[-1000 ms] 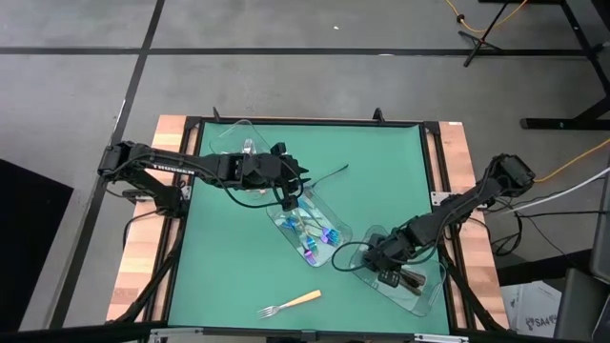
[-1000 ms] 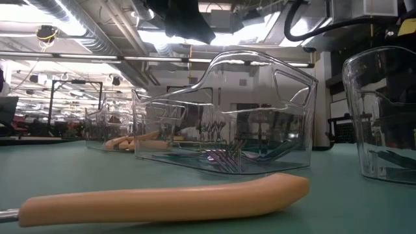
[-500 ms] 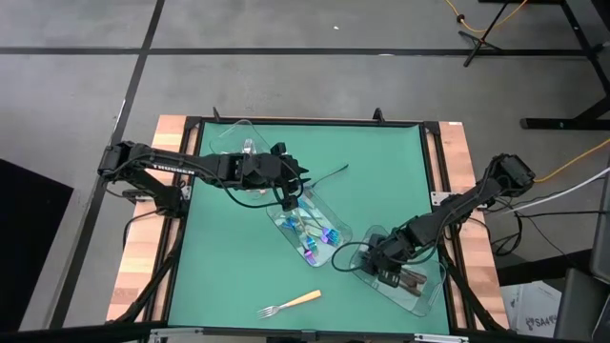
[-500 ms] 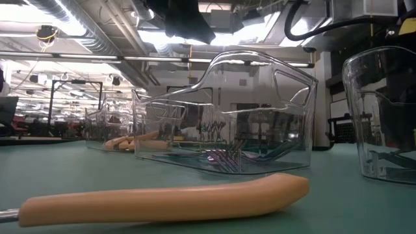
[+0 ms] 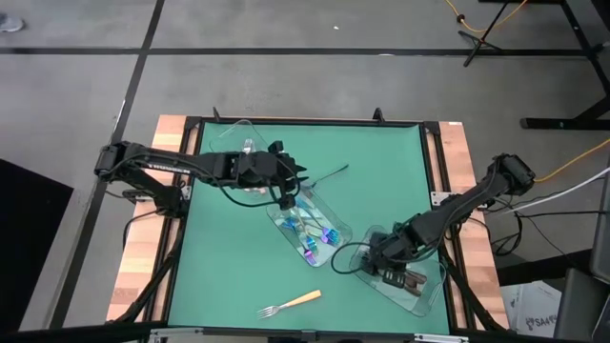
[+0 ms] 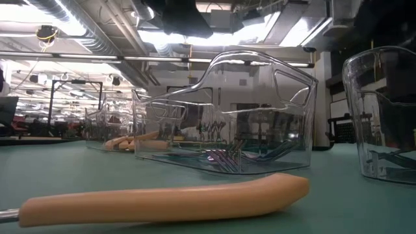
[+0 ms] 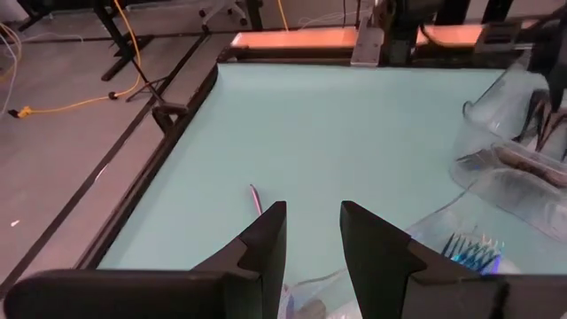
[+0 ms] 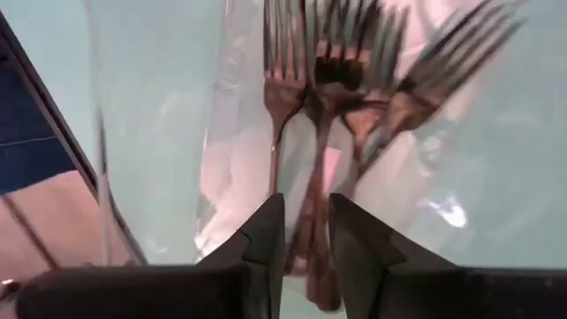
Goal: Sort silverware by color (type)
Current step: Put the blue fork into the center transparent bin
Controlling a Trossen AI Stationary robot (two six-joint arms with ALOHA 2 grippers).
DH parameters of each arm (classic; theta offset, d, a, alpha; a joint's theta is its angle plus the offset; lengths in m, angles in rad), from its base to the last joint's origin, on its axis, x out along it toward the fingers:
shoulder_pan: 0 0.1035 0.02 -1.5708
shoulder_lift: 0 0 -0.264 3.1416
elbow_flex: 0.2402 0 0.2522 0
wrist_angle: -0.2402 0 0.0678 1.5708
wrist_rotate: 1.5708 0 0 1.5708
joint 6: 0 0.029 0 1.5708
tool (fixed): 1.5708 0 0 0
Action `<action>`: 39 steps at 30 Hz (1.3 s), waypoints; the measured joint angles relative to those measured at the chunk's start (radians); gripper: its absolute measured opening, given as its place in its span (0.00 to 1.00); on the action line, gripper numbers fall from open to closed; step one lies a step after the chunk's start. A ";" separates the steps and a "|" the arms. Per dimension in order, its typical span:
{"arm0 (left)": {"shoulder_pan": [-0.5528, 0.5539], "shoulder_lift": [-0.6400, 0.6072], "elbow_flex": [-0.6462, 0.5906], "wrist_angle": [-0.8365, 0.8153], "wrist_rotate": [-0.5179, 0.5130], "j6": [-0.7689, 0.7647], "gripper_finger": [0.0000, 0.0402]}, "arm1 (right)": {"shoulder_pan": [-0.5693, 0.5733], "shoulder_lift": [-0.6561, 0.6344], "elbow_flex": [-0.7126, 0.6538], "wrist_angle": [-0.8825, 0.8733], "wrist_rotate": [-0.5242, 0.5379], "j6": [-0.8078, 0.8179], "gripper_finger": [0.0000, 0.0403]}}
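Note:
My right gripper hangs open just above the clear tray at the table's near right. Several dark forks lie on that tray's floor below its fingers, and nothing is between them. My left gripper is open and empty over the far end of the middle tray, which holds iridescent forks. An orange-handled fork lies flat on the mat near the front edge. A thin dark utensil lies on the mat past the left gripper. More orange handles lie in the far-left tray.
The three clear trays have tall curved walls. Open green mat lies at the near left and at the far right. A raised dark frame borders the mat.
My right gripper has risen from inside the near-right tray. Its arm's dark parts have shifted at the top of the low view. The dark forks stay lying in the tray.

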State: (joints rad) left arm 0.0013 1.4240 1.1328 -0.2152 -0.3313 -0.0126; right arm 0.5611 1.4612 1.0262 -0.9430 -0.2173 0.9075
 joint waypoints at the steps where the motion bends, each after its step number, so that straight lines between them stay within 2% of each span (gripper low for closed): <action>1: 0.000 -0.008 0.000 0.000 0.000 0.000 0.26 | -0.003 0.000 0.028 -0.037 0.015 -0.016 0.19; 6: 0.000 -0.073 0.002 -0.069 0.000 0.000 0.26 | -0.055 0.000 0.187 -0.215 0.109 -0.130 0.19; 10: 0.000 -0.139 0.003 -0.164 -0.001 0.004 0.26 | -0.135 -0.001 0.312 -0.293 0.257 -0.320 0.20; 13: 0.000 -0.185 0.000 -0.222 -0.001 0.007 0.26 | -0.220 -0.001 0.381 -0.286 0.353 -0.505 0.20; 17: 0.000 -0.249 0.001 -0.272 -0.001 0.023 0.26 | -0.369 -0.001 0.417 -0.208 0.383 -0.737 0.19; 21: 0.000 -0.309 0.001 -0.340 -0.005 0.022 0.26 | -0.533 0.010 0.417 -0.106 0.350 -0.933 0.19; 29: 0.000 -0.402 0.001 -0.493 -0.025 -0.025 0.26 | -0.809 0.117 0.416 0.046 0.186 -1.209 0.19; 33: 0.000 -0.420 0.001 -0.537 -0.028 -0.037 0.26 | -0.900 0.202 0.416 0.087 0.103 -1.293 0.19; 39: 0.000 -0.425 0.000 -0.566 -0.056 -0.037 0.26 | -0.964 0.336 0.416 0.121 -0.001 -1.413 0.19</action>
State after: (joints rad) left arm 0.0017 0.9990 1.1332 -0.7814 -0.3875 -0.0498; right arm -0.4032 1.7969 1.4422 -0.8219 -0.2181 -0.5055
